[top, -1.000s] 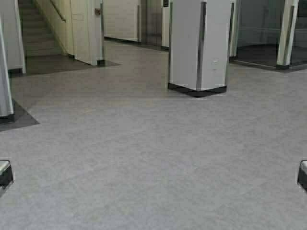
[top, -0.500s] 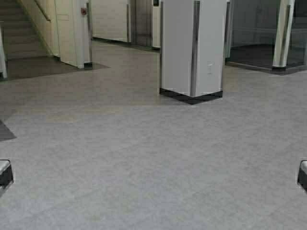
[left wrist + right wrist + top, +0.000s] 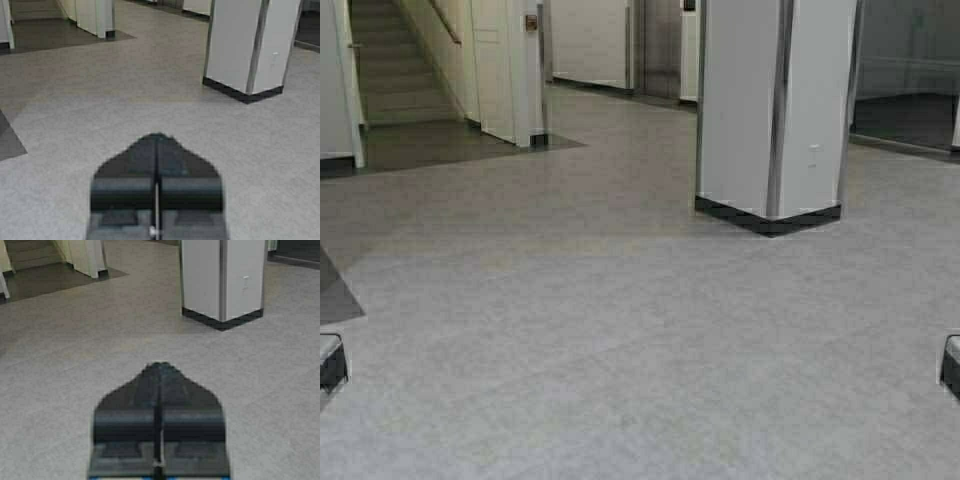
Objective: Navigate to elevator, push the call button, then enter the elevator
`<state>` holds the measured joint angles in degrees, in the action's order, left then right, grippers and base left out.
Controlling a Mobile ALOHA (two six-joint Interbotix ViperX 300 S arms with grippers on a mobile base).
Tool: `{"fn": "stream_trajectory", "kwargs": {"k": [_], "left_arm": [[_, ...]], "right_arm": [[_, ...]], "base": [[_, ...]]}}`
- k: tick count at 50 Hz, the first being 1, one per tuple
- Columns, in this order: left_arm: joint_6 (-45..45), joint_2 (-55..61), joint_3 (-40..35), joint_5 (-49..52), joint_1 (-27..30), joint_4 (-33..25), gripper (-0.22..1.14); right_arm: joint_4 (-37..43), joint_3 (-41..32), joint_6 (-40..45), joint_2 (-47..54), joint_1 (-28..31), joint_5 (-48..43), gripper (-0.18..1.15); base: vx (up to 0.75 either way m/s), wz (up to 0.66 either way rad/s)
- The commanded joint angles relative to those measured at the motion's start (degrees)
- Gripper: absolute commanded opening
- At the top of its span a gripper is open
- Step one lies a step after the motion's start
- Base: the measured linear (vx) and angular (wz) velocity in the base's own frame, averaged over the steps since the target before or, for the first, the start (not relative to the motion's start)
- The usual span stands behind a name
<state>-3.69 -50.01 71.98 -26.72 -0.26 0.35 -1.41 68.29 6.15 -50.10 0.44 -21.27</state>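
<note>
Even, soft indoor light fills the hall, with no hard shadows on the pale grey speckled floor (image 3: 620,330). The white square pillar with a steel corner strip (image 3: 770,110) shows a faint sheen along the metal. The far glazed area on the right is dim. In both wrist views, each near black tool (image 3: 156,150) (image 3: 158,380) is out of focus.

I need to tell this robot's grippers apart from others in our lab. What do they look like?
Both the left gripper and the right gripper are matte black, their two flat fingers tapering to a point from a blocky base. The right one shows a thin blue edge at its base.
</note>
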Motion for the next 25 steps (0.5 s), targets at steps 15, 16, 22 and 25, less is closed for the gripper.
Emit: {"fn": "stream_trajectory", "kwargs": {"k": [15, 16, 22, 25], "left_arm": [[-0.3, -0.9, -1.0, -0.6, -0.1, 0.0, 0.02], [-0.3, -0.9, -1.1, -0.6, -0.2, -0.1, 0.02], [-0.4, -0.5, -1.9, -0.6, -0.1, 0.0, 0.02], [0.0, 0.1, -2.1, -0.6, -0.1, 0.2, 0.02]], "right_arm": [[0.0, -0.7, -0.1, 1.1, 0.1, -0.1, 0.05], [0.0, -0.8, 0.0, 1.1, 0.1, -0.2, 0.05], [0.0, -1.1, 0.0, 0.9, 0.1, -0.1, 0.05], [0.0, -1.1, 0.0, 0.8, 0.1, -0.1, 0.05]], "base": [[0.76, 0.07], [0.78, 0.12], [0.78, 0.14], [0.79, 0.21]]}}
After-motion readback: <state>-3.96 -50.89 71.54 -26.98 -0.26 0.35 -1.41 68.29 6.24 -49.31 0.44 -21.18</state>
